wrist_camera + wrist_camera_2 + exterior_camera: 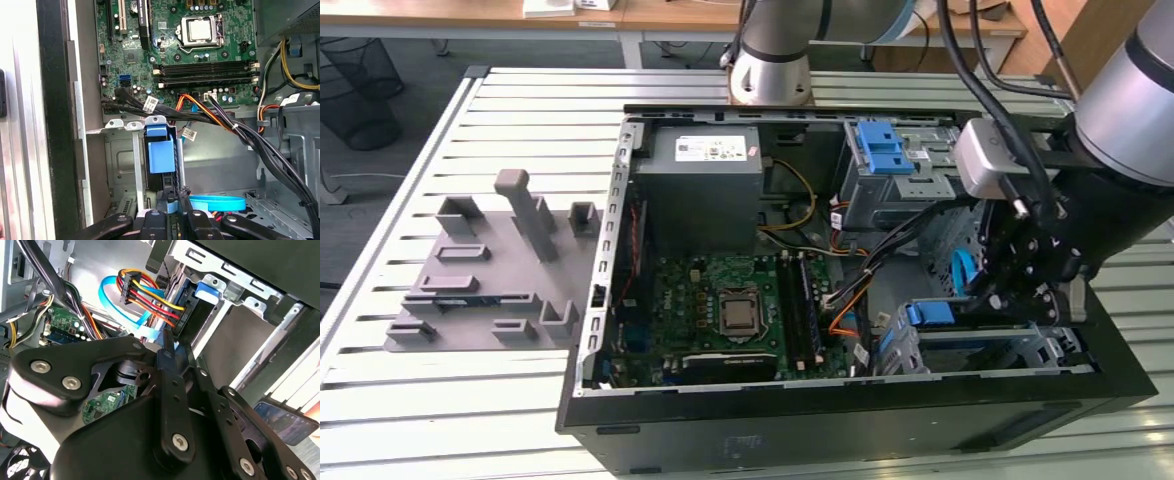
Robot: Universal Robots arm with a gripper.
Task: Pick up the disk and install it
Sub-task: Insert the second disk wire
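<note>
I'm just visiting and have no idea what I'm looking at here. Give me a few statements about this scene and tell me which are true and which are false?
1. The computer case lies open, its green circuit board exposed. True.
2. The gripper hangs over the grey plastic fixture outside the case. False: it is inside the case, at the drive bay on the exterior view's right.
3. A blue bracket stands upright in a metal bay in the first wrist view. True.
4. The bundle of red, yellow and black wires lies unplugged on the table. False: it runs to a connector inside the case.
5. The case rests on a slatted metal table. True.
</note>
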